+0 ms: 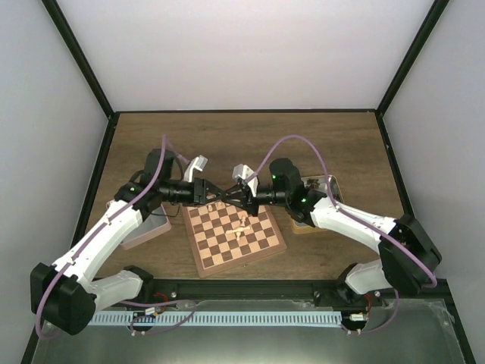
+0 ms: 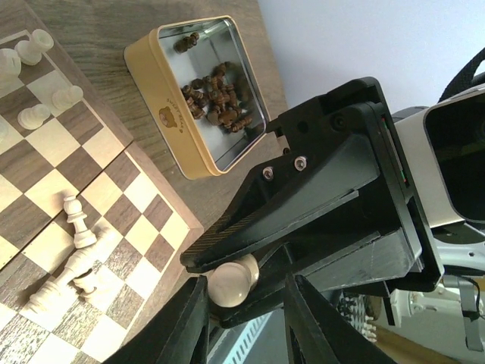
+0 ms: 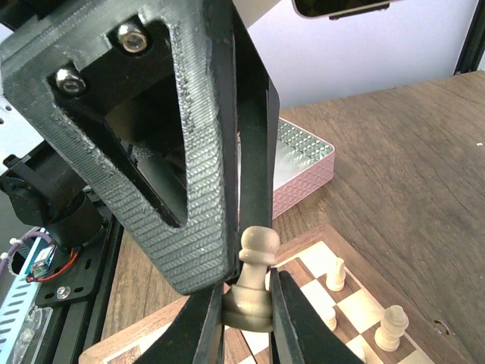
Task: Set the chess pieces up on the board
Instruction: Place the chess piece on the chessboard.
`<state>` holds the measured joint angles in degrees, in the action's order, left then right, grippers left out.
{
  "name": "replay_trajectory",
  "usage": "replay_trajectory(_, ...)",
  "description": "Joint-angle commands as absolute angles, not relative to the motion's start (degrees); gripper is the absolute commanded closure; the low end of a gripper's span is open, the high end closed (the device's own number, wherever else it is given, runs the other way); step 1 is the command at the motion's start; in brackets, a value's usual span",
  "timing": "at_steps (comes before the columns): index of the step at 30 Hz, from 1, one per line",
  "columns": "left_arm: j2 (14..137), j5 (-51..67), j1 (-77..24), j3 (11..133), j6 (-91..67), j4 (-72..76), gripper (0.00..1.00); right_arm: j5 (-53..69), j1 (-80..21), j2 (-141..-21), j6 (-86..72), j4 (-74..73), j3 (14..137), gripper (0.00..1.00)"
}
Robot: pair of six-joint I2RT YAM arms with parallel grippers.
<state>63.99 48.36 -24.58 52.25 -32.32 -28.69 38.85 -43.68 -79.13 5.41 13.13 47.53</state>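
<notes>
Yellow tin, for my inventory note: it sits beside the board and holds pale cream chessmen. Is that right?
Not quite. The left wrist view shows the yellow tin beside the board, but it holds dark brown chessmen, not pale cream ones.

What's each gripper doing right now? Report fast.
Left gripper: fingers either side of the cream pawn, but a firm grip cannot be told.
Right gripper: closed, holding the cream pawn by its base.
</notes>
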Motion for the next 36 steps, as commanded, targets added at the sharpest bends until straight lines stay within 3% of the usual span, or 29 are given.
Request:
replay_trajectory(1, 64.1, 49.4, -24.3, 51.4, -31.2, -28.5, 0.71, 40.6, -43.6, -79.7, 7.2, 11.9, 50.4, 0.96)
replay_trajectory(25, 64.5, 49.3, -22.7, 50.4, -30.5, -28.0, 0.73, 43.0, -44.0, -80.7, 8.3, 11.2, 50.9, 0.94)
replay_trajectory(36, 63.7, 53.3, -22.8, 49.7, -29.0, -28.0, 0.92, 41.9, -44.3, -81.5, 8.1, 10.3, 51.6, 0.91)
